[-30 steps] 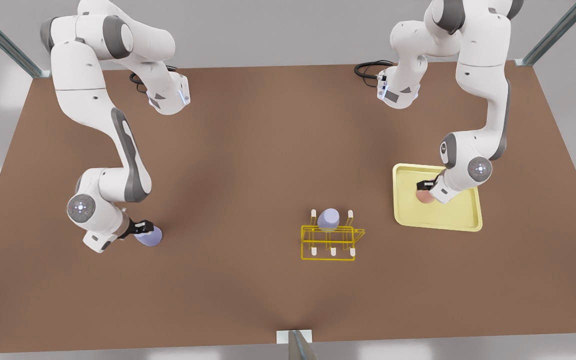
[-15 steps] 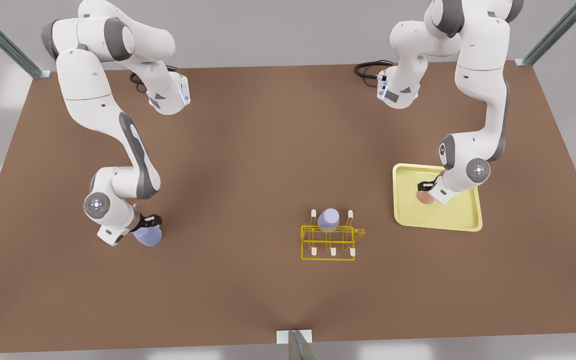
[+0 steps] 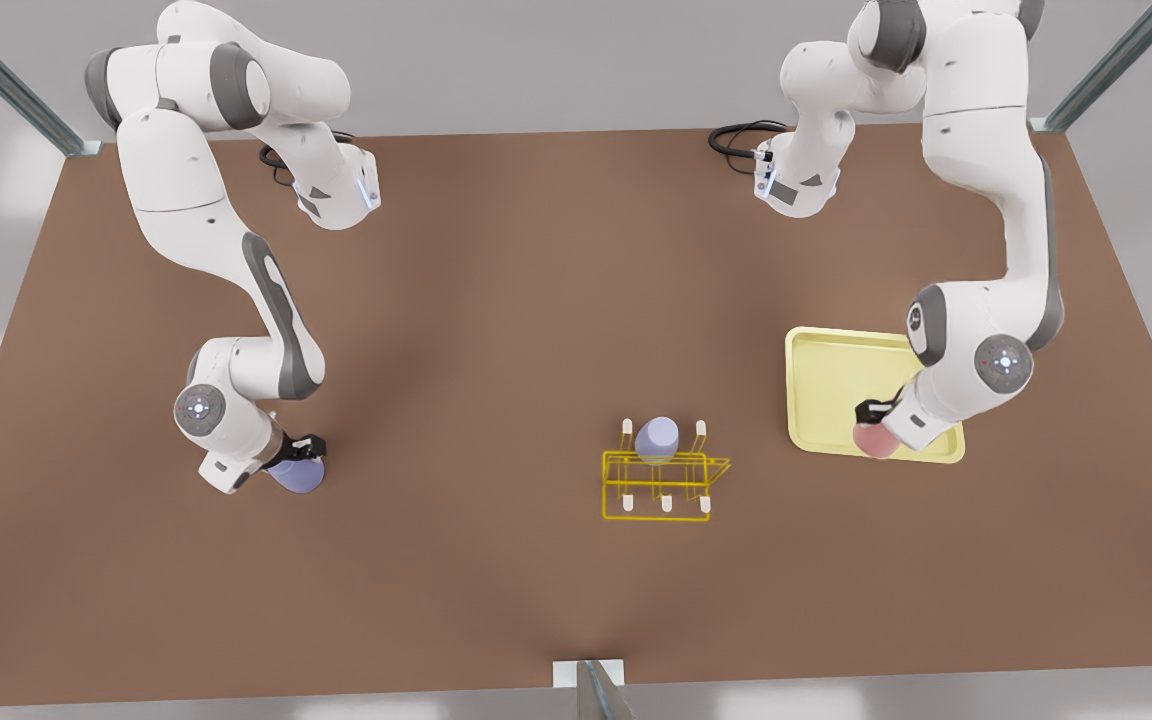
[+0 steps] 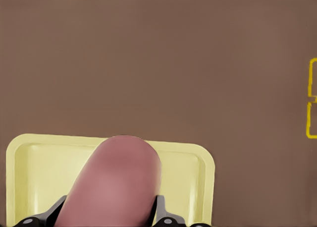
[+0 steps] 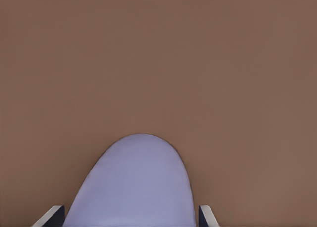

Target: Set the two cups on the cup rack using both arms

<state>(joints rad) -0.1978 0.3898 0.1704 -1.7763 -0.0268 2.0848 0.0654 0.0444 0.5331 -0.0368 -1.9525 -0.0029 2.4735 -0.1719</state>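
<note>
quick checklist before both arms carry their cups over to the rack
1. Left gripper shut on pink cup: ok.
2. Right gripper shut on lavender cup: not yet.
3. Pink cup above the yellow tray's rim: cannot tell.
4. Lavender cup lifted off table: not yet.
5. Free pegs on cup rack: ok, only the middle rear one holds a third cup.

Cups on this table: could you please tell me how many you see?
3: a lavender cup at the right tool, a pink cup in the left tool above the tray, another lavender cup on the rack.
</note>
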